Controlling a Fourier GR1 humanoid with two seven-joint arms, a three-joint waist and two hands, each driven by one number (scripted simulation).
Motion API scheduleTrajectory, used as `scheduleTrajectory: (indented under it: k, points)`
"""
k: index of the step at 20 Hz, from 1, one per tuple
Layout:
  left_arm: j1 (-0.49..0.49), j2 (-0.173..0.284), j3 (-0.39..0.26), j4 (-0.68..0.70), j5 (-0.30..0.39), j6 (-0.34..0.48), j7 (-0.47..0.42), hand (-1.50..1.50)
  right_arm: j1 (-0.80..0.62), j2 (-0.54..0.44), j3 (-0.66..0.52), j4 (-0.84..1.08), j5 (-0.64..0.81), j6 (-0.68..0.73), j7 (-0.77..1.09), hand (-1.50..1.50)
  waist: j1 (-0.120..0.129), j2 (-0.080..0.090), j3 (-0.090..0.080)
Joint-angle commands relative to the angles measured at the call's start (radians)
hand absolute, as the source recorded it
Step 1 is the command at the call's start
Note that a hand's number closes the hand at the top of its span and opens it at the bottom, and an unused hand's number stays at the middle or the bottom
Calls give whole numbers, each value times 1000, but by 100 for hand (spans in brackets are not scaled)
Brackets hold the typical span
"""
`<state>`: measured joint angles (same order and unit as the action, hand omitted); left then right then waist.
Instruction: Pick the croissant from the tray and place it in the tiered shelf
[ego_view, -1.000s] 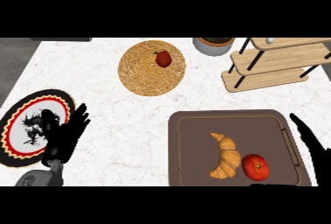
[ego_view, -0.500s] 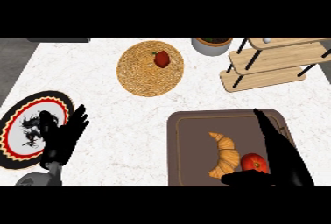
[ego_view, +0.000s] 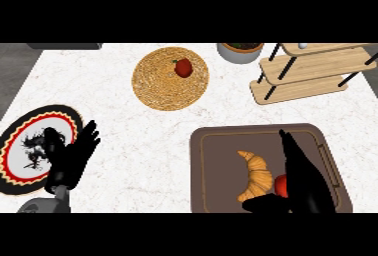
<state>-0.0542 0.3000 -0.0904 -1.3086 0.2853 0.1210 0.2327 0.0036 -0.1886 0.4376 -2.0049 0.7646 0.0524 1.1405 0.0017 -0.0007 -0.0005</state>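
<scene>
The golden croissant (ego_view: 255, 175) lies lengthwise in the middle of the dark brown tray (ego_view: 221, 150) at the lower right. My right hand (ego_view: 303, 175) hovers over the tray just right of the croissant, fingers straight and pointing away from me, thumb (ego_view: 264, 204) reaching under the croissant's near end. It covers most of a red fruit (ego_view: 281, 185). The wooden tiered shelf (ego_view: 314, 70) stands at the upper right. Resting open at the lower left is my left hand (ego_view: 70, 157), next to a patterned plate.
A woven round mat (ego_view: 166, 82) carrying a red fruit (ego_view: 182, 67) sits at the top centre. A grey bowl (ego_view: 240, 51) stands left of the shelf. A red, black and white plate (ego_view: 29, 150) lies at the left edge.
My right hand has moved left over the tray from its right edge, closing in beside the croissant and covering the red fruit. The left hand has stayed put.
</scene>
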Motion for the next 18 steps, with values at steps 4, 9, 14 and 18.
scheduleTrajectory:
  k: [4, 9, 14, 18]
  points:
    - [33, 15, 35, -10, 6, -50, -20, 0, -26, 98, -4, 113, 85, 16, 96, -150, 2, 0, 0]
    - [-12, -47, 6, -37, -49, 40, 47, 0, 25, 135, -1, 210, 139, -32, 9, -150, -2, 1, 1]
    - [6, 3, 54, -43, -32, -39, 41, 0, 9, 132, -54, 176, 185, 37, 50, -150, -1, 0, 0]
    - [-35, -11, 102, 63, -25, -88, -10, 0, 11, 172, -40, 240, 242, -7, 1, -150, -3, 1, 0]
